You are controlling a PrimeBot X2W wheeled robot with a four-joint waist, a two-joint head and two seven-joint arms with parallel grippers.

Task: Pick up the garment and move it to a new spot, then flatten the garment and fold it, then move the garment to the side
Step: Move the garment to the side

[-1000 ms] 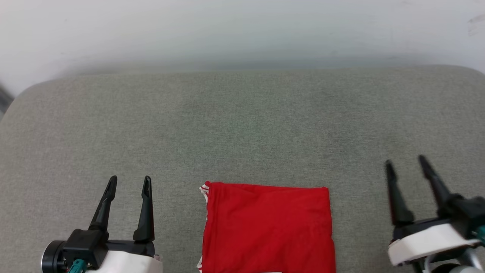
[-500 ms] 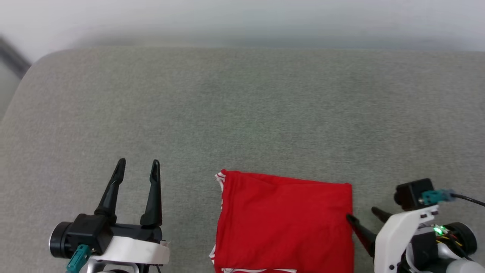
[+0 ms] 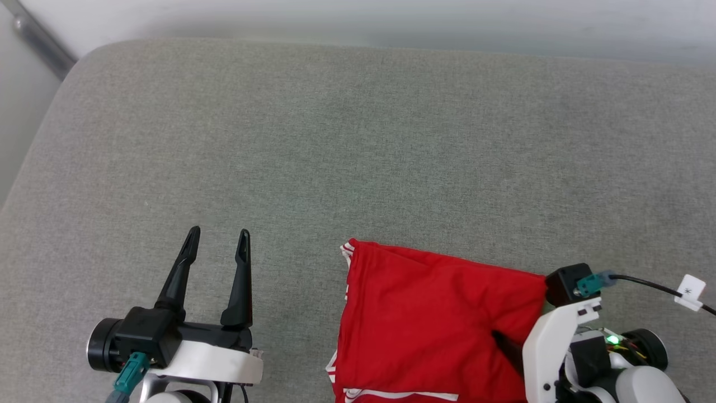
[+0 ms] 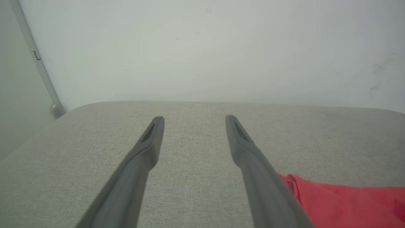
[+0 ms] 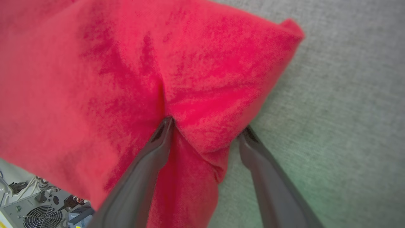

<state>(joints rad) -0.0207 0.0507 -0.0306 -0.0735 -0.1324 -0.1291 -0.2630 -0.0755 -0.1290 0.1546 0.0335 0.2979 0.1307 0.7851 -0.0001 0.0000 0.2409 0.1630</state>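
The garment lies folded into a red rectangle at the near middle of the grey cushion, with white-and-red trim along its left edge. My right gripper points down at its right edge. In the right wrist view the right gripper is open. A raised fold of the garment sits between its fingers, one finger on the cloth and the other at the edge by the cushion. My left gripper rests open to the left of the shirt, holding nothing. Its wrist view shows the left gripper and a garment corner at the lower right.
The grey cushion stretches far ahead and to both sides, ending at a pale wall. A metal bar runs at the upper left corner. A black cable with a white tag trails from my right wrist. Robot base electronics show below the cushion's near edge.
The head camera has shifted. My right gripper has turned downward and pushed into the garment's right edge, bunching the cloth there. The left gripper keeps its pose.
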